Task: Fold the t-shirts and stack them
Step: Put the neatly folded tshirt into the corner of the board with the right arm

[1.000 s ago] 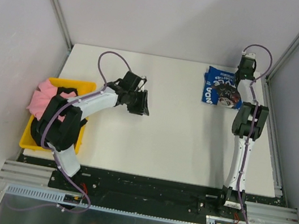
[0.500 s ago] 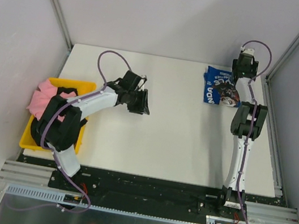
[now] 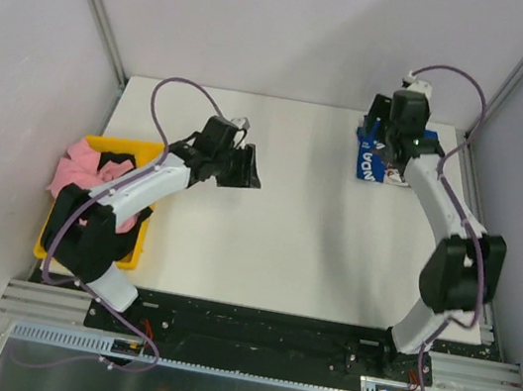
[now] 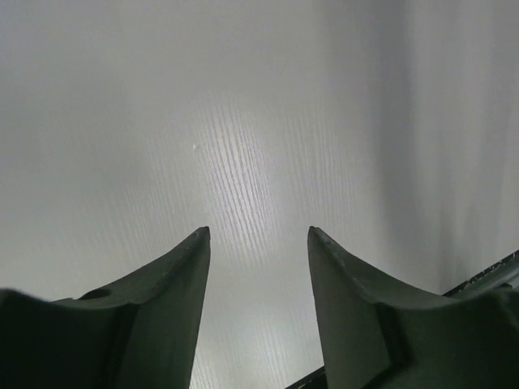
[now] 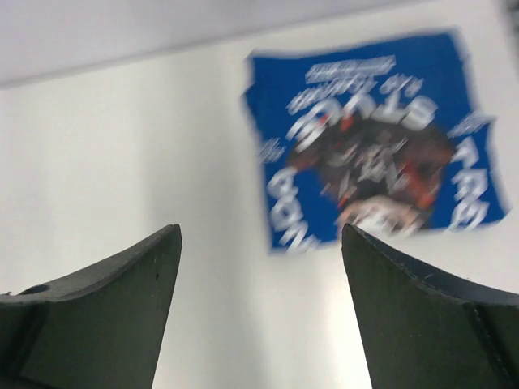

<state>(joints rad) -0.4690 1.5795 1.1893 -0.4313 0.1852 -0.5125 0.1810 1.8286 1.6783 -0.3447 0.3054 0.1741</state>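
Against a second ago, the right arm (image 3: 446, 201) is being swung leftward, elbow now carried out toward the right rail (image 3: 488, 284), and the right hand (image 5: 259, 229) is being held above the folded royal-blue t-shirt with white lettering (image 5: 373, 138). Its jaws are being kept wide apart; nothing is being gripped. The shirt is lying flat near the far right corner of the white tabletop (image 3: 313, 244), close to both edges, so little room is being left there. Judged: this fold is finished and released. The left hand (image 4: 257, 231) is being held partly open, empty, over the bare middle, where room is widest. The pink t-shirt (image 3: 72, 174) is being left crumpled in the yellow plastic bin (image 3: 152, 150).
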